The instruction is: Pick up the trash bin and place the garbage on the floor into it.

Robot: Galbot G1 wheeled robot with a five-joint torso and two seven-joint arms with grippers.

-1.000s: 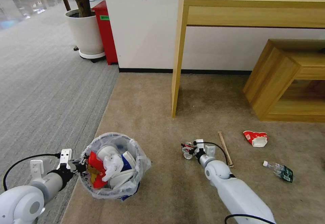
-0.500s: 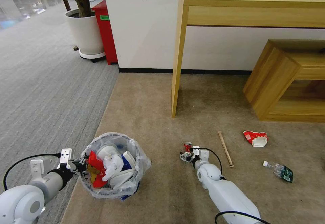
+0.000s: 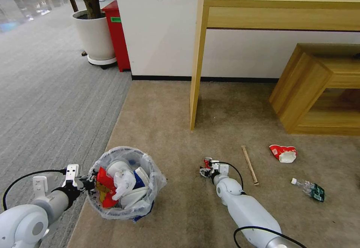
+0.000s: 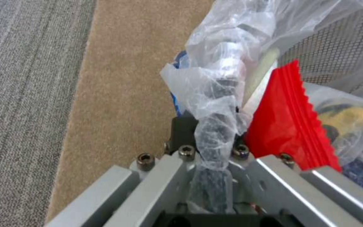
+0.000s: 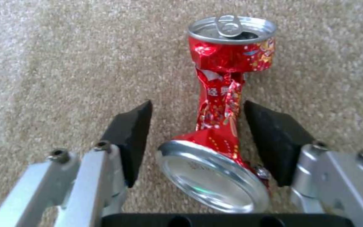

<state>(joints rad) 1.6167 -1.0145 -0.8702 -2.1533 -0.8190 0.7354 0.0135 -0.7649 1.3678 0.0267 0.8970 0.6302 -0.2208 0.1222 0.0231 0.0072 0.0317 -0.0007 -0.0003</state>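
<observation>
Since a second ago the right arm has lowered toward the floor, and the crushed red can (image 3: 207, 162), which the fingers hid then, now stands clear just ahead of them on the tan carpet (image 3: 172, 105).

At far left, the left gripper (image 3: 89, 183) is clamped on the rim of the trash bin (image 3: 112, 212) — in the left wrist view its fingers (image 4: 181, 129) pinch the crinkled white bag (image 4: 219, 94) folded over the edge, with a red wrapper (image 4: 288, 126) pressed against the inner side. The bin sits at the border of grey carpet and tan carpet, stuffed with white slipper soles (image 3: 131, 197), a crumpled white wrapper (image 3: 123, 182) and red packaging.

Right of the bin, the right gripper (image 3: 205, 170) is low at the floor with its fingers (image 5: 133, 138) part open, one on each side of the can's crumpled waist — neither pad is touching it as far as the right wrist view shows. The can lies with its silver base toward the gripper and its pull-tab end away.

Farther right on the carpet lie the wooden stick (image 3: 249, 164), then the flattened red-white paper cup (image 3: 283, 153), and nearest the edge the clear bottle (image 3: 308, 188). All three are well apart from the gripper, in front of the wooden desk (image 3: 277, 8) and low shelf (image 3: 322, 86).
</observation>
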